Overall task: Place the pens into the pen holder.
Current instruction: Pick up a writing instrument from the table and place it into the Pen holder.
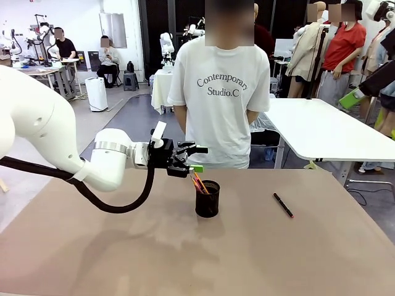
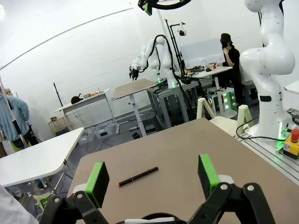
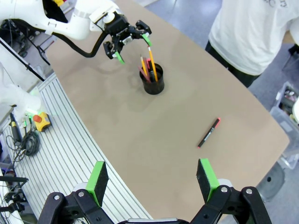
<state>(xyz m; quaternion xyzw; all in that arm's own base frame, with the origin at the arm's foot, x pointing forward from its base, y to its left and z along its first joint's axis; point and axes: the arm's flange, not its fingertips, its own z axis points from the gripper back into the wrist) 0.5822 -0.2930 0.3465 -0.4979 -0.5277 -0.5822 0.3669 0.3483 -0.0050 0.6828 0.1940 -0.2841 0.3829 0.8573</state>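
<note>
The black mesh pen holder (image 1: 207, 201) stands at mid-table with the yellow-orange pencil (image 1: 201, 181) and the pinkish pen (image 1: 195, 184) leaning in it. The black pen (image 1: 283, 205) lies flat on the table to its right. My left gripper (image 1: 196, 158) hovers open just above and left of the holder, holding nothing. In the left wrist view its green pads (image 2: 97, 182) frame the black pen (image 2: 138, 176), with the holder's rim (image 2: 149, 217) at the bottom edge. My right gripper (image 3: 152, 179) is open high over the table, looking down on the holder (image 3: 153, 80) and black pen (image 3: 209, 132).
A person in a white T-shirt (image 1: 222, 98) stands at the far edge, hands out of sight. The brown table (image 1: 185, 259) is bare in front. A white table (image 1: 321, 129) stands behind at right. A rail with a red stop button (image 3: 39, 121) borders the table's robot side.
</note>
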